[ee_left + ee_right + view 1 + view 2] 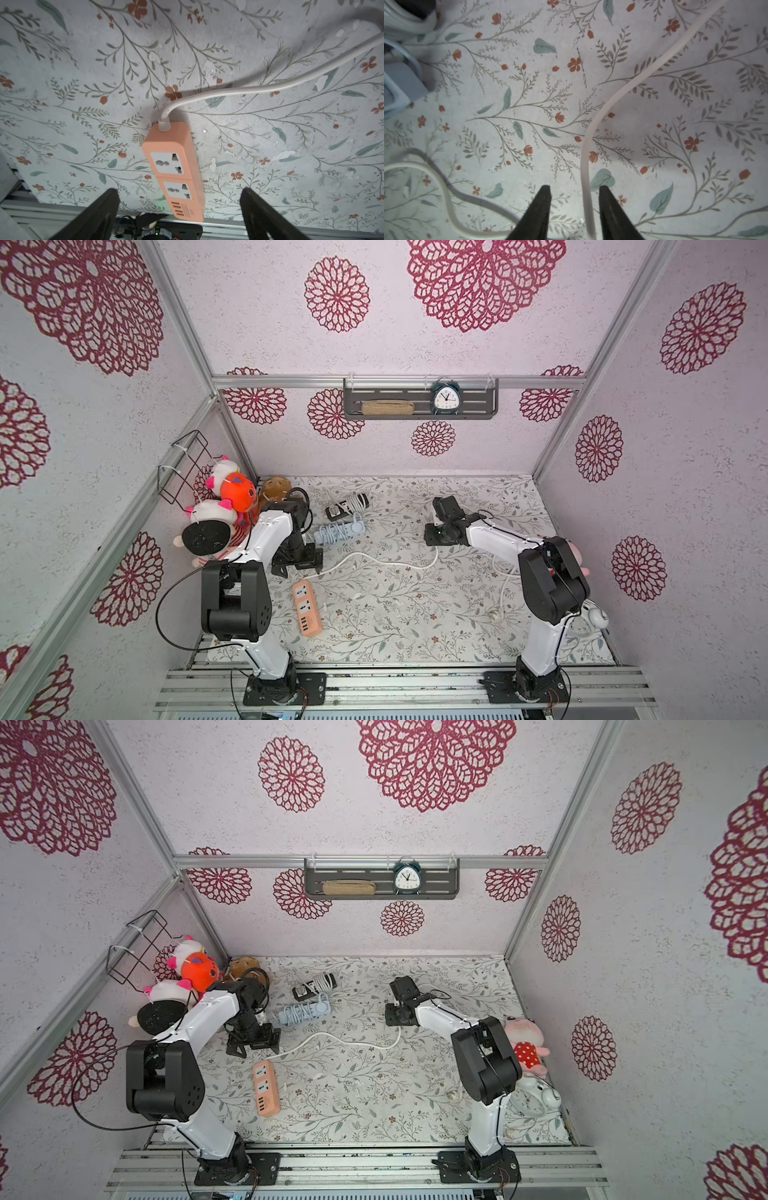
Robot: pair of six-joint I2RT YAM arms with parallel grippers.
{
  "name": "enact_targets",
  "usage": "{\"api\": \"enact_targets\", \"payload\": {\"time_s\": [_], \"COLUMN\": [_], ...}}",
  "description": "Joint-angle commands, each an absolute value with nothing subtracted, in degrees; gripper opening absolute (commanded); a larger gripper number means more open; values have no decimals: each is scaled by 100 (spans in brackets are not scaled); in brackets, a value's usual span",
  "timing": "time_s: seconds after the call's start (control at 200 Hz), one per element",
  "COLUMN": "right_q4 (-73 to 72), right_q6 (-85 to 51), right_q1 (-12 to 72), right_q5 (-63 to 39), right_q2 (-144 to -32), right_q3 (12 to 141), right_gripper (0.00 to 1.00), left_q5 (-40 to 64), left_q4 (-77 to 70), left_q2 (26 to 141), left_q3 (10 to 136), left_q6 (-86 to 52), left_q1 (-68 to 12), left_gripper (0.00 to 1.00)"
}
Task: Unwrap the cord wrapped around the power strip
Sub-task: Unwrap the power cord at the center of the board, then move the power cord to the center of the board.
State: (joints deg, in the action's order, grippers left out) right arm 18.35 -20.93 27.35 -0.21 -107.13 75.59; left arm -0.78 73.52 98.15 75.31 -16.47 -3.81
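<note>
The orange power strip point(307, 608) lies flat on the floral surface point(415, 614) at about 8 o'clock, sockets up. Its white cord point(249, 89) is already off the body. The cord leaves the strip's 12 o'clock end, then snakes loosely toward 3 o'clock and on under the right arm.

The left pincer point(179, 189) hangs just past the strip's 12 o'clock end with its jaws spread wide and nothing in them. The right pincer point(575, 187), near the middle of the surface, is also released. The cord runs through the gap between its fingers, closer to one of them, and I see no pinch on it.

I'd guess the strip is a light, hard plastic box with smooth sides, so it will likely skid if nudged. The best hold is across its narrow width, on the long sides and clear of the sockets. The cord looks limp but a little springy and keeps its bends. It can be pinched anywhere along its run, though it may slide through smooth fingers.

At 10 o'clock a blue power strip point(338, 531) lies with its cord still wound round it.
</note>
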Motion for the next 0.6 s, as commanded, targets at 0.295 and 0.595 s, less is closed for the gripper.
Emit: {"api": "enact_targets", "payload": {"time_s": [0.295,0.595], "right_q4": [4388,3800], "right_q6": [-2197,-1962], "right_q1": [1697,959], "right_q5": [657,172], "right_q2": [-8982,-8971], "right_q3": [7133,7030], "right_gripper": [67,39], "left_q5": [-217,398], "left_q4": [6547,5792], "left_q2": [10069,11196], "left_q3": [8553,10134], "left_q6": [-2188,-2135], "left_q1": [-1546,-2176], "left_gripper": [76,65]}}
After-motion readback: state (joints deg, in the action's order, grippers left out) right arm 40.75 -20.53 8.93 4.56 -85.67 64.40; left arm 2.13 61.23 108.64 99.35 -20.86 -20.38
